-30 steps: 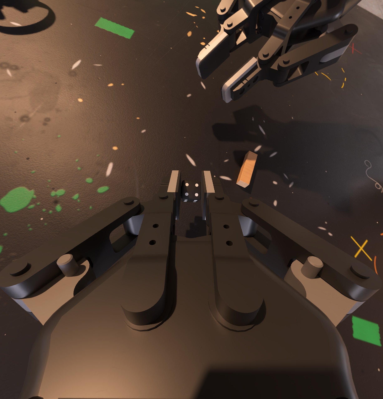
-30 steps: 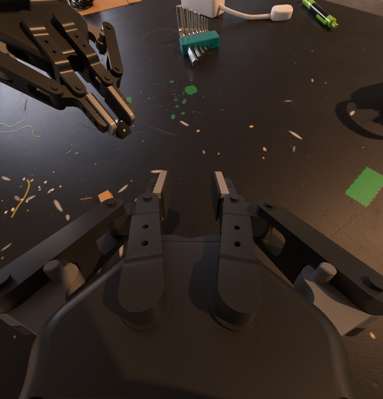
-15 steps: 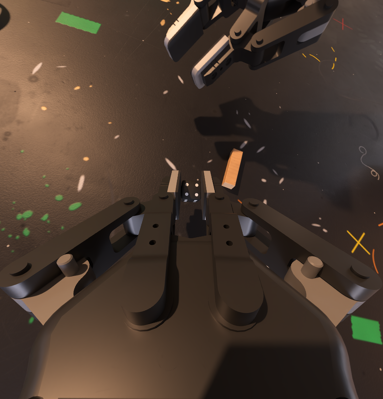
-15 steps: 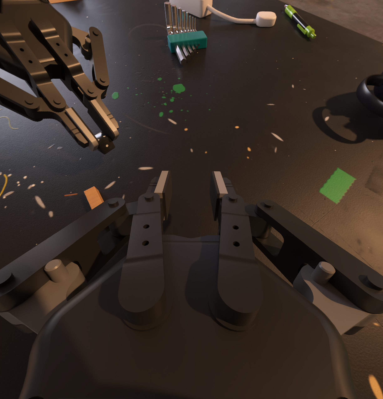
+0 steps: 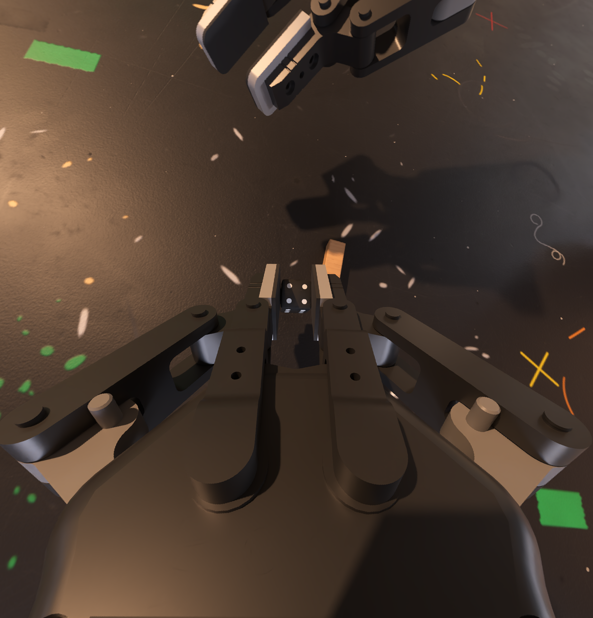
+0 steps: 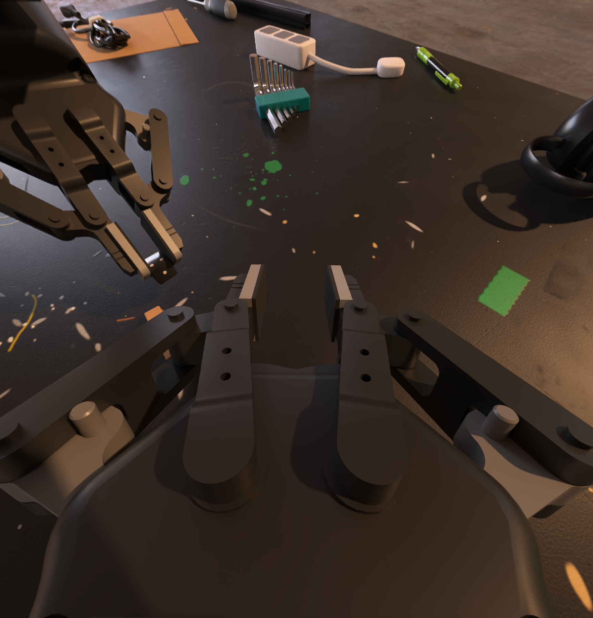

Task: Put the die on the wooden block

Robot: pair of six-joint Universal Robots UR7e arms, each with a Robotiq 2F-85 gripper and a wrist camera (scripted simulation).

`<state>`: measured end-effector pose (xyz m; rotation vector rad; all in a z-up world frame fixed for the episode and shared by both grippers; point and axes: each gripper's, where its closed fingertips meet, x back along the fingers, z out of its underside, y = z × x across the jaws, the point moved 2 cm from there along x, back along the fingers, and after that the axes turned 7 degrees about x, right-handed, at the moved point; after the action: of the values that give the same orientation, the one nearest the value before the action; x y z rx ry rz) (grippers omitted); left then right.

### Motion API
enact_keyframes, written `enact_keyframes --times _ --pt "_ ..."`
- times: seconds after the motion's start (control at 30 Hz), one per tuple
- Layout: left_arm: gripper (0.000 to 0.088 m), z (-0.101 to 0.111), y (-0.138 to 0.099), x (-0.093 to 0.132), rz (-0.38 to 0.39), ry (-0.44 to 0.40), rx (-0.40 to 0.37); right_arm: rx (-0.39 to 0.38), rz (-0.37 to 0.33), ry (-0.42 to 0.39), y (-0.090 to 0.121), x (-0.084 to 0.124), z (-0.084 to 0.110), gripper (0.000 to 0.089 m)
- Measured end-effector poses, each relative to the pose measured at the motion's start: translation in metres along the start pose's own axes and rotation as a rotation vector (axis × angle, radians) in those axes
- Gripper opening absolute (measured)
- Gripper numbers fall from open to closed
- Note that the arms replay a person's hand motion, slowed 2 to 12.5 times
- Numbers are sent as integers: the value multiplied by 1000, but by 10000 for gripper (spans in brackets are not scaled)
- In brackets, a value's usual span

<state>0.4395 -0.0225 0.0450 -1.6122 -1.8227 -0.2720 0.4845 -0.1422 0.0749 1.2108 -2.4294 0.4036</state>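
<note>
Left wrist view: left gripper (image 5: 295, 285) pinching the black die (image 5: 295, 297) between its pads, four white pips facing the camera, carried clear of the dark table (image 5: 128, 200). Over the last second, drifted toward the wooden block (image 5: 334, 258): previously well off to the right of the fingertips, now peeking out just behind the right pad. Not yet lowered, die not yet above the block's top face; a little more sideways travel probably needed before release. Right gripper (image 6: 295, 284) spread and empty, hovering above the table, with only a corner of the wooden block (image 6: 153, 313) showing beside its linkage. Small landing face, so careful centring likely needed.
</note>
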Motion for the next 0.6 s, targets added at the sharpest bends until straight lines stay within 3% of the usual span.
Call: enact_keyframes --times 0.6 --pt "165 -3 -20 -18 80 52 -93 16 7 -41 6 11 -11 320"
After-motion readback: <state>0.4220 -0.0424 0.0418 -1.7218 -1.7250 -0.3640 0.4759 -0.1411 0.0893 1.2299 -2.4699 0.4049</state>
